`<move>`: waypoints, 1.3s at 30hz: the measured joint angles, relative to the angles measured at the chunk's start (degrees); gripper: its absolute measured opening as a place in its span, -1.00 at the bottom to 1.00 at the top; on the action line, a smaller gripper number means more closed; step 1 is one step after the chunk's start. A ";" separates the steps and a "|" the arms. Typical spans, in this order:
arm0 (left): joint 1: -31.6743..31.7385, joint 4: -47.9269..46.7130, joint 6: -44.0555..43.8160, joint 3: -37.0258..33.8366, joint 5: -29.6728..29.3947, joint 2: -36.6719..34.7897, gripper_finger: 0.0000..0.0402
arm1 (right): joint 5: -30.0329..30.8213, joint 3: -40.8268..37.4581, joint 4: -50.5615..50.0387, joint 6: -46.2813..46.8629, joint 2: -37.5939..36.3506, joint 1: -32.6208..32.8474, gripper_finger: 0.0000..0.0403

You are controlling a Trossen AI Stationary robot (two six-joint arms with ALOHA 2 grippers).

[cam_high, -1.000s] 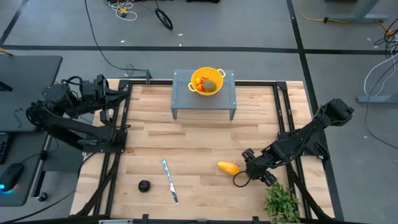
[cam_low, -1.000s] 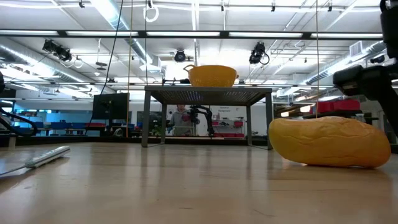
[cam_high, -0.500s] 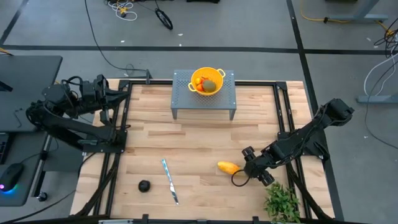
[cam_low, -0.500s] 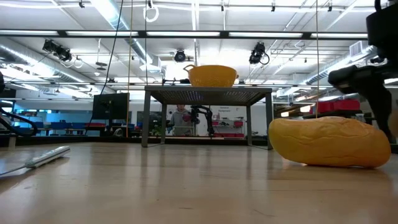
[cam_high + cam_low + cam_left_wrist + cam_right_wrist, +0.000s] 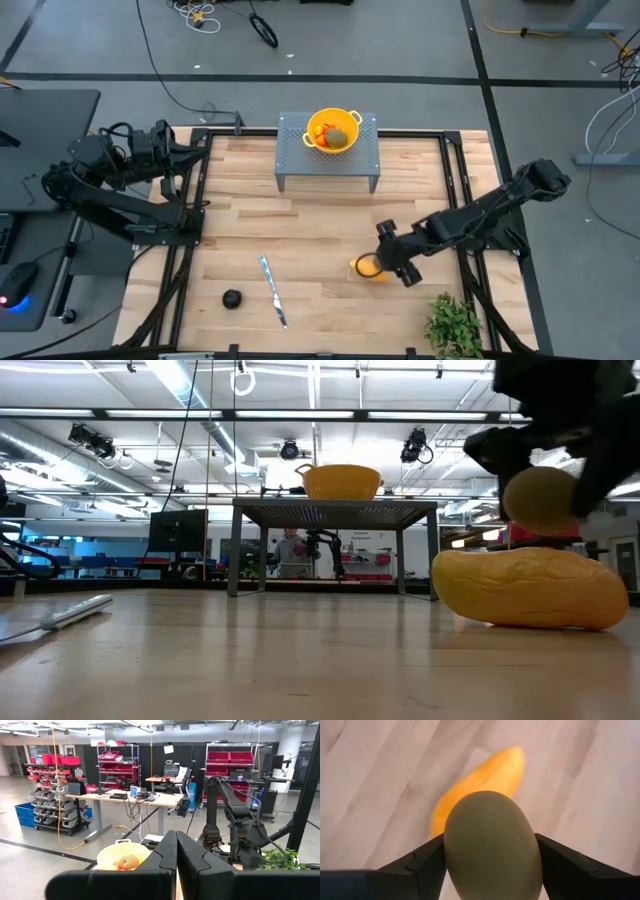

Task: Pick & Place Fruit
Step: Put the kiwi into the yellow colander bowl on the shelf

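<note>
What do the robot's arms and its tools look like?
Both arms are dark, almost black, built from chunky jointed links. The left arm carries looping black cables near its wrist. The right arm is chunky and jointed too. The right tool has two flat, matte black wedge-shaped fingers; the left tool has two thick black fingers with angled edges.
</note>
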 joint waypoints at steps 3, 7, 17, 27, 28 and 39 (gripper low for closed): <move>-0.01 0.00 0.44 0.02 0.03 0.00 -0.99 | -0.09 0.65 -0.12 -0.12 0.00 -1.72 0.35; -0.01 0.00 0.45 0.02 0.04 0.01 -0.99 | -0.17 0.81 -0.12 -0.14 0.00 -3.17 0.35; 0.00 0.00 0.22 0.02 0.02 0.00 -0.99 | -0.01 1.60 2.87 -0.15 0.00 -6.30 0.35; 0.00 0.04 0.46 0.02 0.00 0.00 -0.99 | 2.86 10.14 -0.87 -3.15 -0.77 -11.79 0.35; 0.00 0.04 0.43 0.02 -0.02 0.00 -0.99 | 2.86 10.51 -0.70 -3.34 -1.11 -12.37 0.35; -0.02 0.07 0.09 0.02 -0.02 0.00 -0.99 | 5.37 10.73 -1.57 -4.68 -6.68 -18.36 0.35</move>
